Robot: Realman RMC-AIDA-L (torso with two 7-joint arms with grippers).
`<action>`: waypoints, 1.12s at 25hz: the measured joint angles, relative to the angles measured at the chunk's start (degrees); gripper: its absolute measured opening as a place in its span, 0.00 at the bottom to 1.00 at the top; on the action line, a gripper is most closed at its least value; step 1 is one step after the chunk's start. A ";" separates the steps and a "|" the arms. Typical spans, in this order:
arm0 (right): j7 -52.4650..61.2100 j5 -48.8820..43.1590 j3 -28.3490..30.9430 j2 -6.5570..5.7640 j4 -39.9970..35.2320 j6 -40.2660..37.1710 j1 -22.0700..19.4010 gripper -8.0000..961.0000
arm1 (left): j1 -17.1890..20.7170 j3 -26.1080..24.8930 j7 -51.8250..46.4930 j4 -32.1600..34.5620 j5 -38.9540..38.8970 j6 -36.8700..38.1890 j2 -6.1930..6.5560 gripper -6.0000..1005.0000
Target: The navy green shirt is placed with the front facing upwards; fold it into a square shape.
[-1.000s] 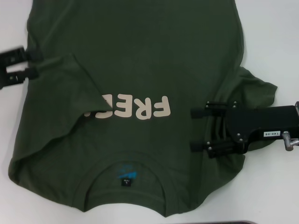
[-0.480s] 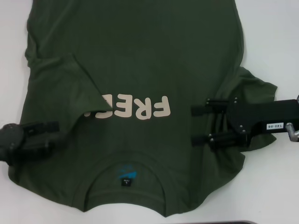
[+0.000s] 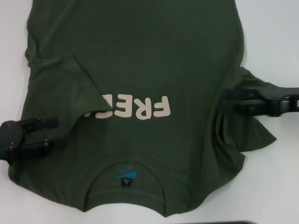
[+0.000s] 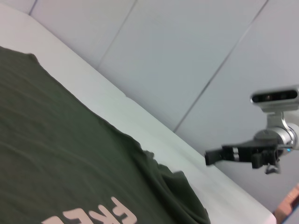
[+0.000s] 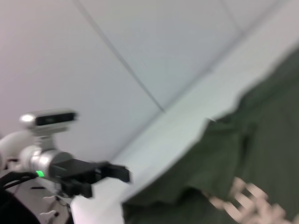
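Note:
The navy green shirt (image 3: 140, 56) lies flat on the white table, front up, with its collar (image 3: 126, 175) and blue label at the near edge. The cream lettering (image 3: 140, 108) is partly covered by the left sleeve (image 3: 65, 88), which is folded inward over the chest. The other sleeve (image 3: 254, 128) sticks out sideways, rumpled. My left gripper (image 3: 49, 134) is open at the shirt's left side near the shoulder, holding nothing. My right gripper (image 3: 229, 101) hovers open over the base of the rumpled sleeve and is motion-blurred. The wrist views show the shirt (image 4: 56, 149) and the opposite grippers (image 4: 212, 157) (image 5: 117, 175).
The bare white table (image 3: 275, 37) shows on both sides of the shirt and along the near edge. A dark strip (image 3: 243, 222) runs along the table's front edge at the right. A grey panelled wall (image 4: 187, 56) stands behind the table.
My right gripper has swung away from the shoulder toward the far side and now sits over the sleeve's base. The left gripper, which came down to the shoulder earlier, has barely moved since.

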 joint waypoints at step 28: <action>34.83 -18.12 1.98 -5.68 -4.92 9.85 2.46 0.98 | -1.42 -4.94 -2.01 0.09 -0.10 0.07 -0.15 0.84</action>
